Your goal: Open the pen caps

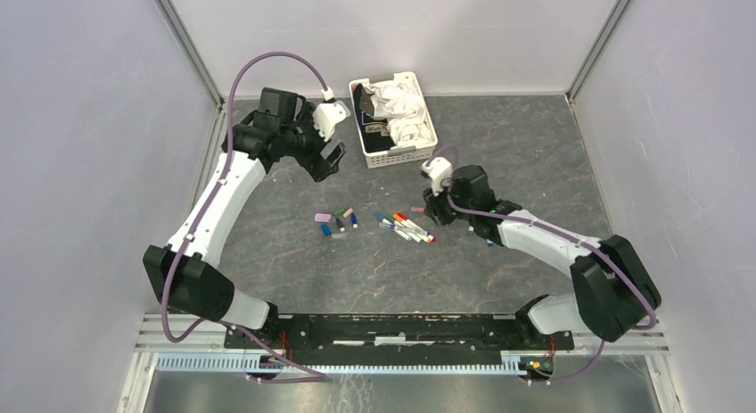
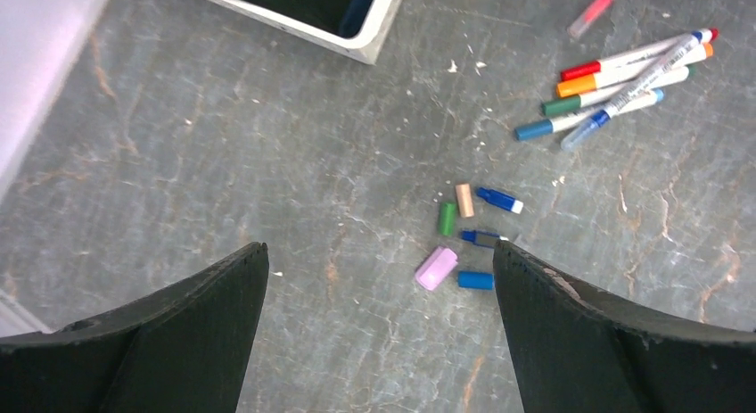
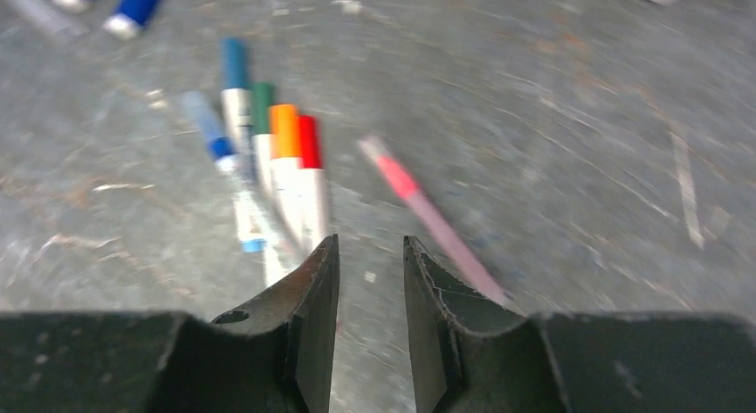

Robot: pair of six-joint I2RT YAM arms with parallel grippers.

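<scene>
Grey stone-patterned table (image 1: 535, 145), with a white slotted basket (image 1: 392, 154) at the far middle, holding crumpled white material and something dark. Left gripper (image 1: 325, 159) raised just left of that basket, well apart from everything on the table; in the left wrist view (image 2: 379, 248) both fingers spread wide, with nothing held between them. Ahead of those fingers, the pen caps (image 2: 459, 239) scattered loose in a small cluster: a pink one (image 2: 436, 268) just beside a blue one (image 2: 475, 280), then a green one (image 2: 447, 218), a beige one (image 2: 464, 200), a short blue piece with a white end (image 2: 499, 199) and a small dark blue piece (image 2: 481, 238). From above, the same cluster (image 1: 337, 219) near the table's middle, left of the pens (image 1: 406, 226). Pens lying flat in a tight fan, white barrels side by side, coloured ends together: blue (image 3: 235, 83), green (image 3: 262, 119), orange (image 3: 283, 136), red (image 3: 308, 145), plus a paler blue one (image 3: 218, 141) laid across them. A pink translucent pen (image 3: 428, 212) alone and just beside the fan, angled away from it. Right gripper (image 1: 435, 218) low at the right end of the pens; in its own blurred view (image 3: 370, 242) fingers drawn close, only a narrow gap left, nothing gripped, with the white barrels just left of the left finger and the pink pen passing behind the right one. Cannot tell whether either finger touches a pen.
</scene>
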